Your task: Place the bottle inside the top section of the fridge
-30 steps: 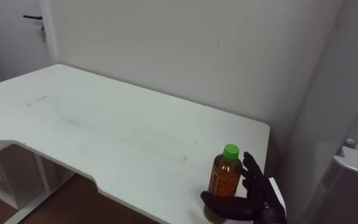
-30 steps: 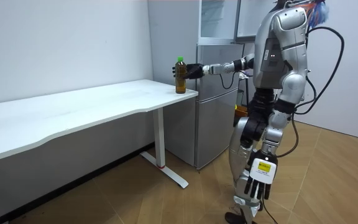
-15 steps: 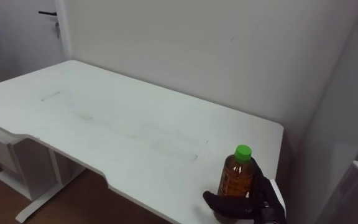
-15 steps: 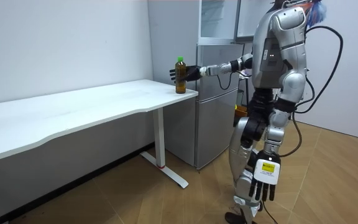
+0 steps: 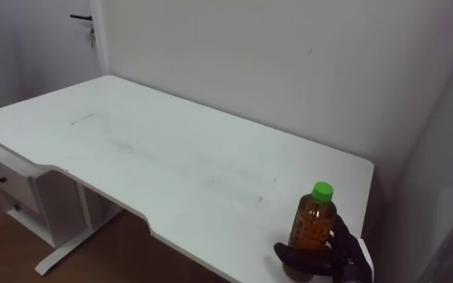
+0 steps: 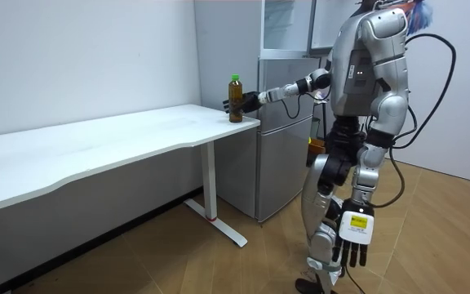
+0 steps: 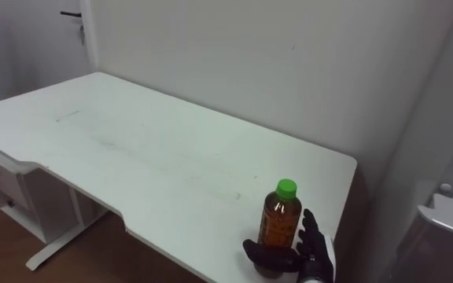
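The left and right eye views sit on the robot's head, close above the table point(image 5: 171, 157), looking down. The bottle point(image 5: 314, 222) stands at the lower right of both frames. The room view stands well off and takes in most of the robot at frame right, with the fridge point(image 6: 280, 163) at centre. All views share the table's end and the bottle.

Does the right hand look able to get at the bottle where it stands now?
Very likely yes: the right hand is curled round the lower part of the bottle, which stands near the corner of the table, and nothing sits between them.
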Controlling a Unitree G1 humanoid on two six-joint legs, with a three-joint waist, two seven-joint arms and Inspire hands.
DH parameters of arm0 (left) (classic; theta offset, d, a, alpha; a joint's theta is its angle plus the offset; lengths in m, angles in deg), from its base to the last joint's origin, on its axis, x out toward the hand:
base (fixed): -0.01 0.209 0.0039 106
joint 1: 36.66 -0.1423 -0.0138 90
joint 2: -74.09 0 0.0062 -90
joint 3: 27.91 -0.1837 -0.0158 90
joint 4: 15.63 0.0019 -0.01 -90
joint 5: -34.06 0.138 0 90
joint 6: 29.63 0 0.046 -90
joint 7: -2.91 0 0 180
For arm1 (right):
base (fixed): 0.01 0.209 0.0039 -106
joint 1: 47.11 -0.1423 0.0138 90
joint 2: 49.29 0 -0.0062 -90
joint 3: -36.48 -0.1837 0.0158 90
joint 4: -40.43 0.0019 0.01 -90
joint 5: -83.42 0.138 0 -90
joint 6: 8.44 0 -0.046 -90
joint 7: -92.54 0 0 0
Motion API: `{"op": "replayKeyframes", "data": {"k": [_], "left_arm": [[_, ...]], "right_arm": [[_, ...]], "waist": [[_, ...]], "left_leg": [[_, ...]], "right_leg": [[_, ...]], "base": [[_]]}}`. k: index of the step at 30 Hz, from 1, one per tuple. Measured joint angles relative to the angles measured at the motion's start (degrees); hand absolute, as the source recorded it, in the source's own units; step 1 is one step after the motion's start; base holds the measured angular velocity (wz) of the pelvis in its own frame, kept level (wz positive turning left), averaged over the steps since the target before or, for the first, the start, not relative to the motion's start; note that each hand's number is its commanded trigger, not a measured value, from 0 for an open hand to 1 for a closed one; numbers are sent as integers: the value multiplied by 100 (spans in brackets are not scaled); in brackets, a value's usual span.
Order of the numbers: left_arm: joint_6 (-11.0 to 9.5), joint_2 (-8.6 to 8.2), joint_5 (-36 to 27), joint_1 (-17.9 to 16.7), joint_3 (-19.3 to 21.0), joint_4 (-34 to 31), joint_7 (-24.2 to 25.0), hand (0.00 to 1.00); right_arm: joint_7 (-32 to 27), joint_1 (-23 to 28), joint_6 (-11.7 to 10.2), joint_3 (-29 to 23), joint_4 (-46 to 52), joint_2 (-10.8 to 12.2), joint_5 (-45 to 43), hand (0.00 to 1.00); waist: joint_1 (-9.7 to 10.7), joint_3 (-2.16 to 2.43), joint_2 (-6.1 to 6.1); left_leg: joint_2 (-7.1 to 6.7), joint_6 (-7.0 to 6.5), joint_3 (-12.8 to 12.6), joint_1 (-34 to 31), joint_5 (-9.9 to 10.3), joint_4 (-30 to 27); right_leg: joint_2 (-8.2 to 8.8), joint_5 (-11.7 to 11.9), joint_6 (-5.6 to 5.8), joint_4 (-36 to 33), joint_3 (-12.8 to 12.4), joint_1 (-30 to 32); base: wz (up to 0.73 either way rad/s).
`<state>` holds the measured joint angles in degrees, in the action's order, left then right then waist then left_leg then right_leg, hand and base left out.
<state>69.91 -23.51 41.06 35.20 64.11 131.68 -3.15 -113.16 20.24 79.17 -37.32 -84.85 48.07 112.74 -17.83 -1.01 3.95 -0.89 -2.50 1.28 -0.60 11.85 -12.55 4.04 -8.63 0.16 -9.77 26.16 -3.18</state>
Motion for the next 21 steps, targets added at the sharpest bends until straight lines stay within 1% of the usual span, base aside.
{"op": "replayKeyframes", "data": {"k": [7,12,19,21], "left_arm": [[0,0,0,-24,-1,-5,-6,0],[0,0,0,-25,-11,-1,-6,0],[1,1,0,-29,-19,-4,-7,0],[0,1,1,-26,-19,-8,-7,0]], "right_arm": [[-175,-1,-6,-2,-3,0,0,0],[-182,-2,-11,-1,-7,-3,-1,0],[-182,-95,-7,3,-17,-2,-2,0],[-159,-132,-5,5,-38,-2,-4,0]], "waist": [[1,-1,-33],[1,0,-61],[0,-5,-68],[-9,1,-60]], "left_leg": [[-6,8,60,-32,-11,-20],[-6,9,64,-33,-14,-19],[-8,15,89,-88,-22,-25],[-7,16,91,-93,-23,-23]], "right_leg": [[1,1,-1,0,61,-1],[-2,1,-1,-1,64,-1],[2,1,-1,-1,67,40],[1,1,-1,-2,67,49]], "base": [[4],[0],[0],[0]]}}
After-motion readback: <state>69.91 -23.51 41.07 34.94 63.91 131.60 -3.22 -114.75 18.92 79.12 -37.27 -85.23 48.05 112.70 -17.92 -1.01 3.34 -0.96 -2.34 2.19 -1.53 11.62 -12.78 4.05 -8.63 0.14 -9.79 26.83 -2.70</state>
